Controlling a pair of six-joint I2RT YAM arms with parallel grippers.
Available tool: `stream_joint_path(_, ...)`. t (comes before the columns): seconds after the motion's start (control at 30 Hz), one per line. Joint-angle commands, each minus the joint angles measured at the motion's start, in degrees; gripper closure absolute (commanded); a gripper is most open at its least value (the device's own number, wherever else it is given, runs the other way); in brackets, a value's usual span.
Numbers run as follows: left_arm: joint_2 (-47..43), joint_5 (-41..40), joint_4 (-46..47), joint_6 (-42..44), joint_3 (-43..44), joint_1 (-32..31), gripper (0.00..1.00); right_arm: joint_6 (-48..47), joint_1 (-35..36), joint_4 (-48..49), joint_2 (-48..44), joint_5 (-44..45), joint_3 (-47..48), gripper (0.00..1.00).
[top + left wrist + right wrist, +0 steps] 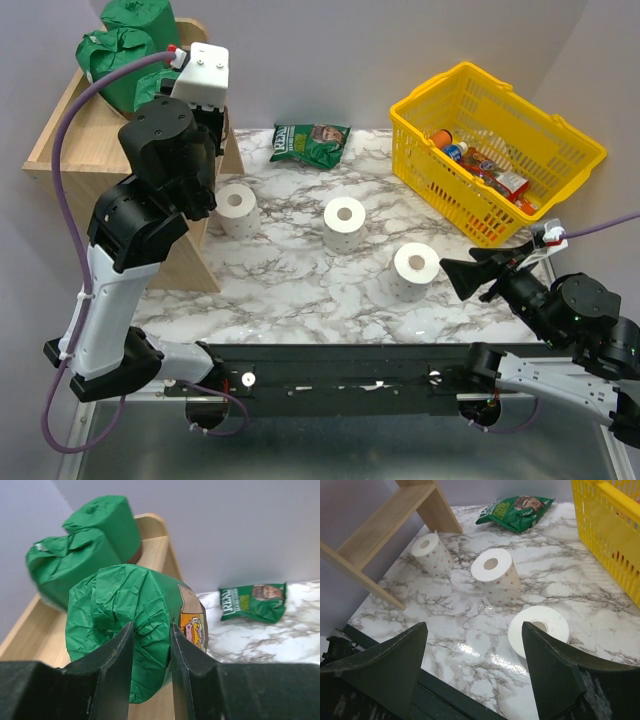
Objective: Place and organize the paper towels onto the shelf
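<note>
Green roll (135, 625) lay over the shelf (155, 550) top tray, long axis toward our left fingers (117, 672) pinching its crumpled end; right fingers (390, 665) spread, nearest white roll (538, 630) below on bench (450, 610).

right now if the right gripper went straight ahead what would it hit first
Probably the shelf, standing ahead of the open right gripper; exact depth is unclear.
</note>
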Motion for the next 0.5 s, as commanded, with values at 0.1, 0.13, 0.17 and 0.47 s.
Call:
stream_joint_path(0.1, -2.02, -13.26, 4.25, 10.04, -2.47, -0.5, 0.75, 0.48, -0.14, 0.05, 1.51, -1.79, 1.06, 0.16)
stream_joint_path(0.13, -2.29, -14.06, 5.49, 11.19, -3.09, -0.5, 0.75, 0.57, -0.05, -0.03, 1.68, -1.97, 1.06, 0.16)
stream_joint_path(0.17, -2.64, -15.11, 7.85, 13.37, -4.14, -0.41, 0.75, 0.57, -0.05, -0.03, 1.69, -1.97, 1.15, 0.15)
stream_joint_path(0.47, -2.29, -16.79, 13.31, 18.75, -2.48, -0.41, 0.75, 0.57, -0.14, 0.05, 1.51, -1.53, 1.07, 0.15)
